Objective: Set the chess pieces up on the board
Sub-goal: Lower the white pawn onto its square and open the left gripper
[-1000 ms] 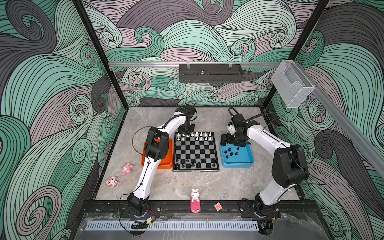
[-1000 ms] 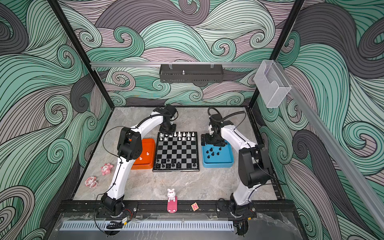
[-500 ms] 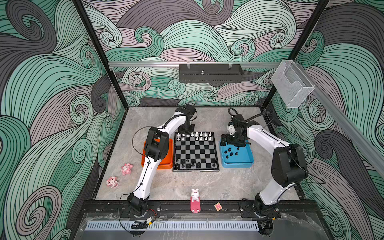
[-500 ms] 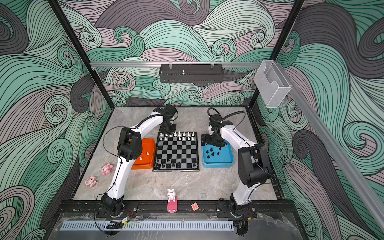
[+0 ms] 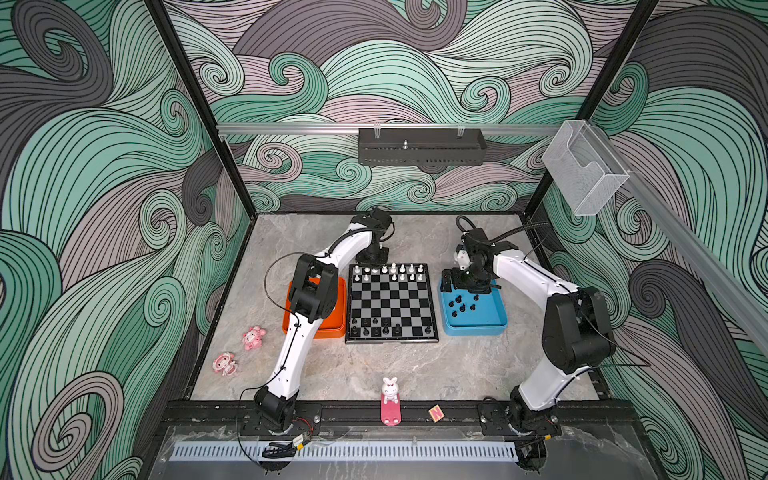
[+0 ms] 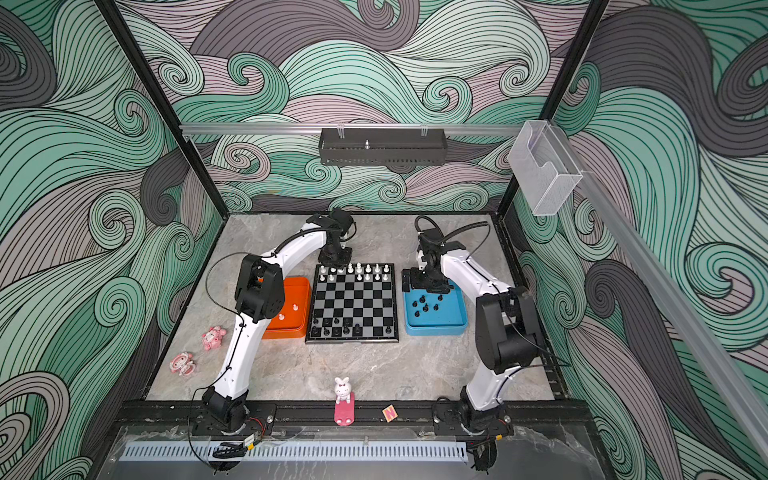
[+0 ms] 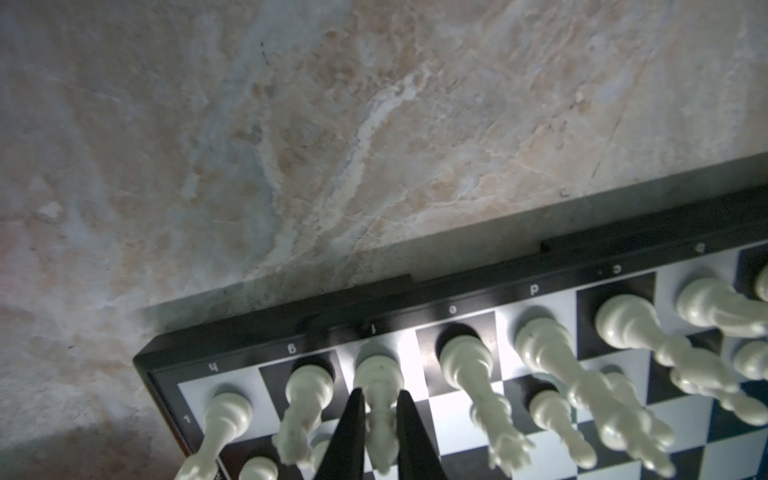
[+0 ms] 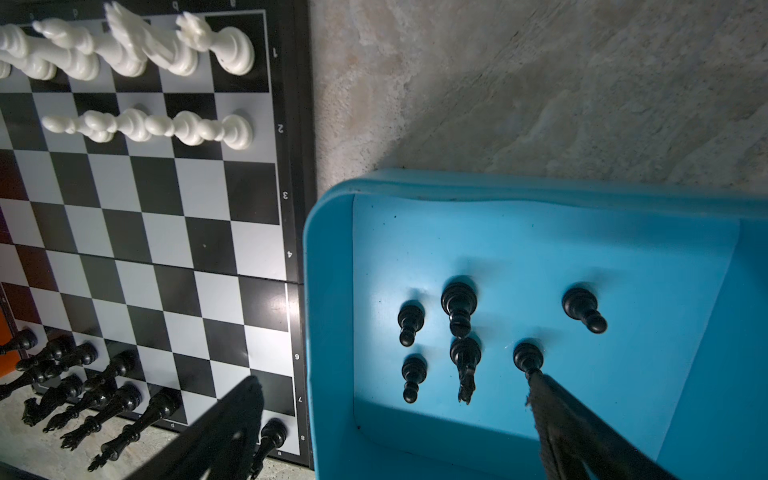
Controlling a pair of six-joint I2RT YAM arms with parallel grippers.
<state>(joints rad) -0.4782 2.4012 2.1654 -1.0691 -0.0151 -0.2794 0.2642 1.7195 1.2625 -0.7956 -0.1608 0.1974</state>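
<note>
White chess piece standing on the f square in the back row of the board, pinched by the left gripper. Other white pieces alongside. Six black pieces loose in the blue tray just beside the board, below the wide-spread right gripper. All on the marbled worktop.

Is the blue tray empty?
No, six black chess pieces stand upright inside the blue tray.

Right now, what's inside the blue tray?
Six black chess pieces stand upright on the floor of the blue tray. The open right gripper hangs over it; one finger covers a strip of floor.
</note>
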